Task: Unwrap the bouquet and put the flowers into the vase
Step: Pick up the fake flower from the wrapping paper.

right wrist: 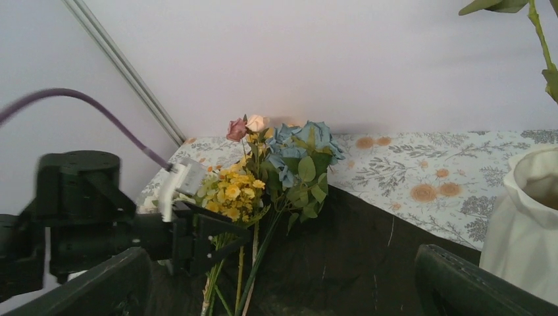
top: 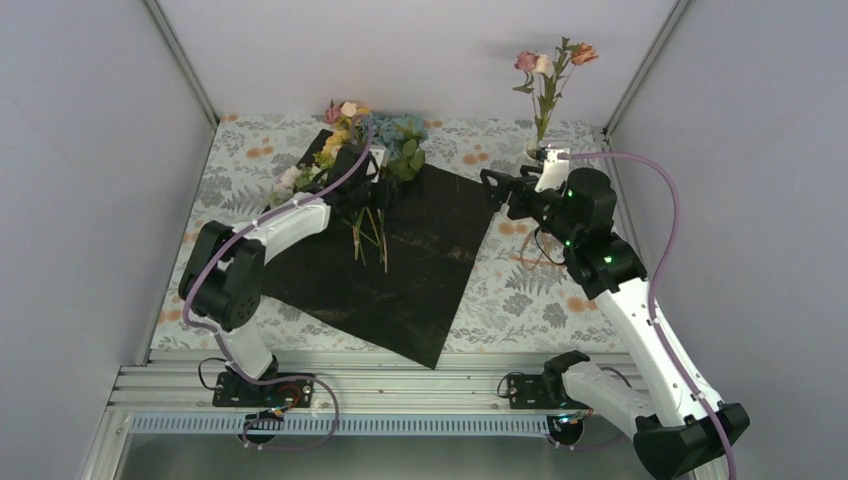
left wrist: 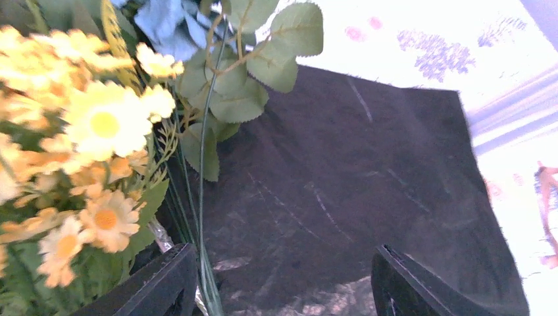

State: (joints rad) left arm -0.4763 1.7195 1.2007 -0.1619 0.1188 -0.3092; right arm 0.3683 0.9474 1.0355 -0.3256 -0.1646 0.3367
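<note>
The black sheet (top: 400, 270) lay open, a few flowers (top: 548, 62) stood in the vase (right wrist: 526, 217) (most lay waiting), and the left gripper (left wrist: 284, 249) and right gripper (right wrist: 283, 253) were open.

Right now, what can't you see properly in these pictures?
Vase: right wrist view, cut off by the right edge; top view, mostly behind the right arm.
Yellow flowers: left wrist view, washed out by glare.
Left gripper: top view, fingertips buried among the flowers; whether they touch any, cannot tell.
</note>
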